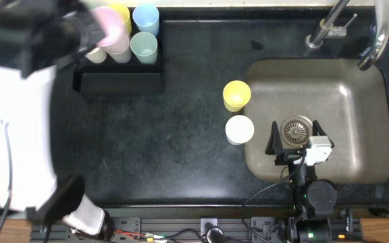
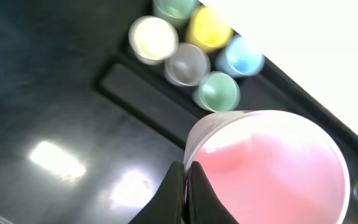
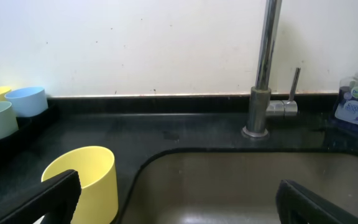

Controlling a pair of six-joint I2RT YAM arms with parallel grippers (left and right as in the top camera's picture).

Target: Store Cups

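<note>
Found the right gripper (image 1: 296,133) nearest, low over the sink (image 1: 356,94), with both black fingers (image 1: 273,138) spread wide and gripping nothing. Noted the sink as a round-cornered basin of brushed steel, sunk into the right half of the dark, speckled, faintly glossy table (image 1: 181,155).

Counted two loose cups on the table just left of the sink's rim: a white cup (image 1: 239,129) nearer and a yellow cup (image 1: 236,95) just beyond it. Took both for plain, smooth, round tumblers, upright with mouths up and close together; could not tell whether touching. Saw broad bare table left of them, running to the near edge.

Farther off, at the far left, met a shallow black rectangular tray (image 1: 117,82), bare along its near strip. Made out pastel cups (image 2: 187,62) packed rim to rim in its far part: cream, frosted grey, green, yellow, blue.

Caught the left gripper (image 2: 185,186) lifted close by that cluster, pinched tight on the wall of a translucent pink cup (image 2: 272,168) held off the table.

Farthest, marked a chrome faucet (image 1: 329,23) behind the sink, against the pale wall (image 3: 166,43).
</note>
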